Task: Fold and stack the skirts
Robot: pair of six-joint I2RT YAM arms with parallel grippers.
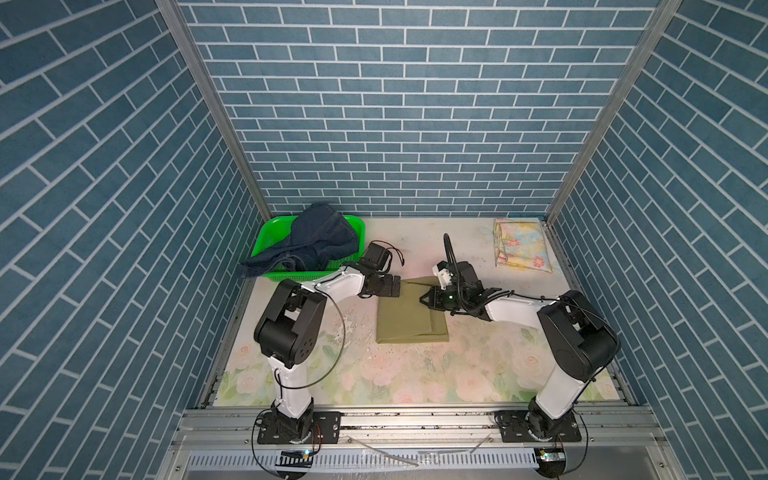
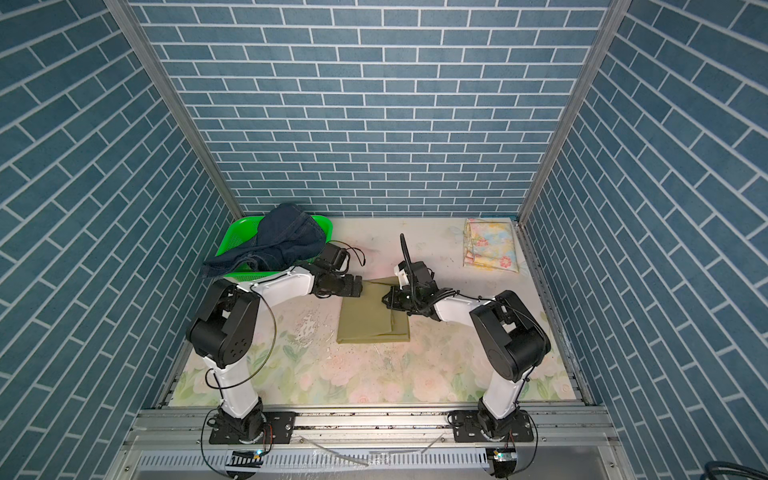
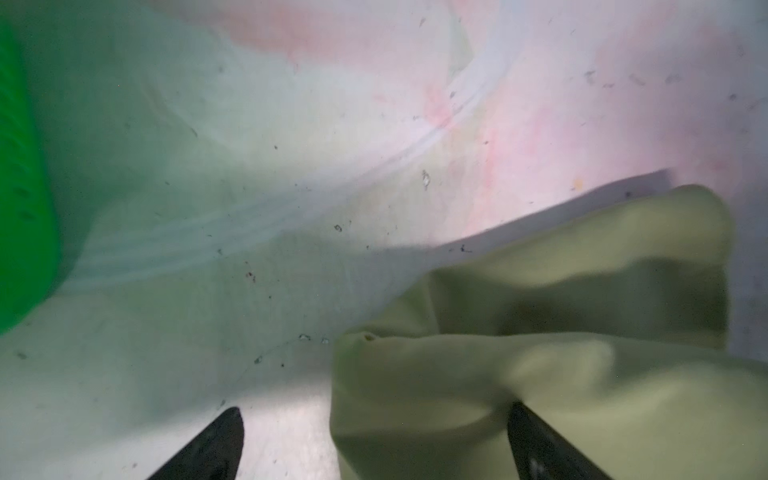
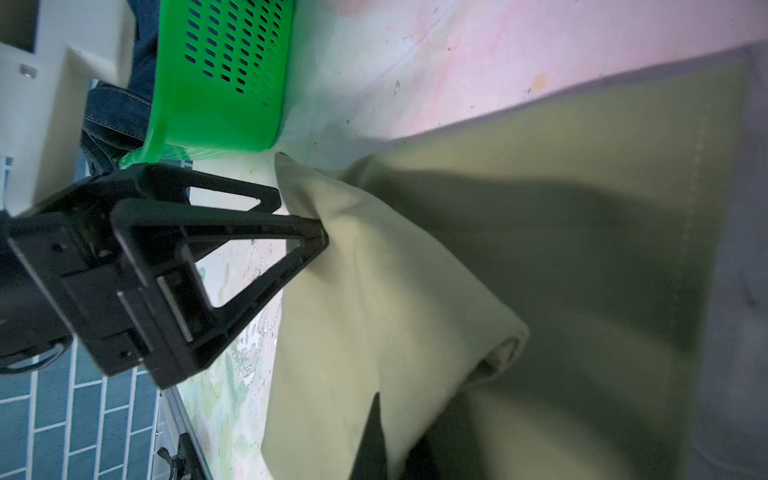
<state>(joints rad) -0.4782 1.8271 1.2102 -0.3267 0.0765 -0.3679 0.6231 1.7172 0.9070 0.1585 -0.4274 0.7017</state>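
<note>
On table (image 1: 478,365), right end effector (image 1: 423,300) pinches olive skirt (image 1: 405,328) fold.

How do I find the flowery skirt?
Look at the table, then its far right corner by the brick wall. A folded skirt lies there alone. It is pastel yellow-blue with pink flowers, unlike the plain olive skirt and the dark denim skirt.
</note>
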